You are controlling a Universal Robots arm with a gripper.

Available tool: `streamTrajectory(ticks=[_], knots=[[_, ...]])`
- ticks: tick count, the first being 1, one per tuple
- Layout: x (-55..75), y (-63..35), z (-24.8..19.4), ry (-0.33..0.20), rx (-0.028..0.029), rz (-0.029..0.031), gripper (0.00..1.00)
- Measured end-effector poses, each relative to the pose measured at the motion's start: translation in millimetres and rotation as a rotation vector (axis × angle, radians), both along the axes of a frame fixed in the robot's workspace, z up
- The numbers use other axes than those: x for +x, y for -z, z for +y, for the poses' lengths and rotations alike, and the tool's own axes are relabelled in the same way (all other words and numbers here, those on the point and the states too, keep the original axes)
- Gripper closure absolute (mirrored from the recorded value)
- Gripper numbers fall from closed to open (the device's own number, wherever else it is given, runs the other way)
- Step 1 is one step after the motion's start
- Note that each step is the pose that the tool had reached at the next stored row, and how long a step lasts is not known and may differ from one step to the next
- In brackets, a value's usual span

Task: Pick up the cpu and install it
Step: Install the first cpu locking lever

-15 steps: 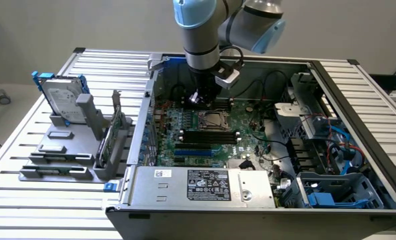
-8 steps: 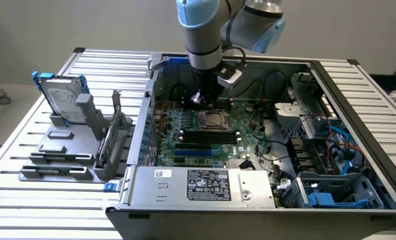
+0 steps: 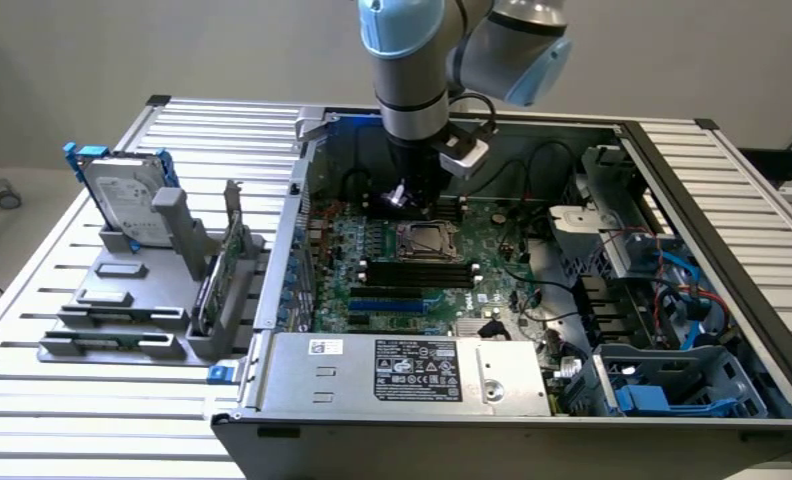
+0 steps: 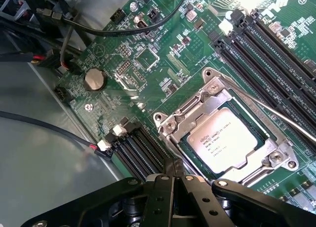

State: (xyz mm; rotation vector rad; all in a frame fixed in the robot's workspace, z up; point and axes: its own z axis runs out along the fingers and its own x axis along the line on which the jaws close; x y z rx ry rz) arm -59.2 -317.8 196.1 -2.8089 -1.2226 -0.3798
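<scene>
Gleaming silver-grey, the cpu lies in its socket frame, fingers pressed together.

We noted dark printed lines on the metal top of the cpu, seated in the socket; the first line appeared to be a maker's mark, but we could not read the wording. The power supply carried a black label with white print and symbols, and a small white sticker, both too fine to read. White lettering stood on the green motherboard, cut off at the frame's corner and illegible.
</scene>
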Motion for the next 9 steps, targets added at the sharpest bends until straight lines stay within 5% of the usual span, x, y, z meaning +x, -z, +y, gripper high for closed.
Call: streamTrajectory(ticks=[9], knots=[[2.5,0.4,-0.7,0.000,0.0000,-0.0001,0.89]])
